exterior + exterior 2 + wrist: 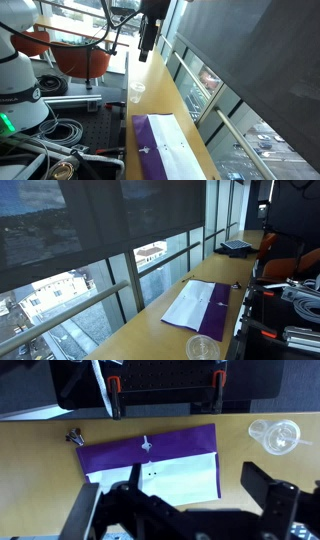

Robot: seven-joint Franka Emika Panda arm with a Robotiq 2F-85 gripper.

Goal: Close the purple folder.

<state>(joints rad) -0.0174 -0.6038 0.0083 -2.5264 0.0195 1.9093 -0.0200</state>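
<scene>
Down low in wrist view my gripper, hovering with jaws spread wide, hides part of the purple folder.

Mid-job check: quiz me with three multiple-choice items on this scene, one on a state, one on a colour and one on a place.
1. The purple folder is:
A. shut flat
B. lying open
C. standing on edge

2. The sheet showing inside it is:
A. white
B. yellow
C. green

3. The clear cup stands:
A. on top of the folder
B. on the wooden counter, apart from the folder
C. on the floor

Answers:
1 B, since the wrist view shows a purple cover and a bare page side by side.
2 A, since the page is plain white against the purple.
3 B, since bare wood shows between the cup and the folder's edge.
</scene>
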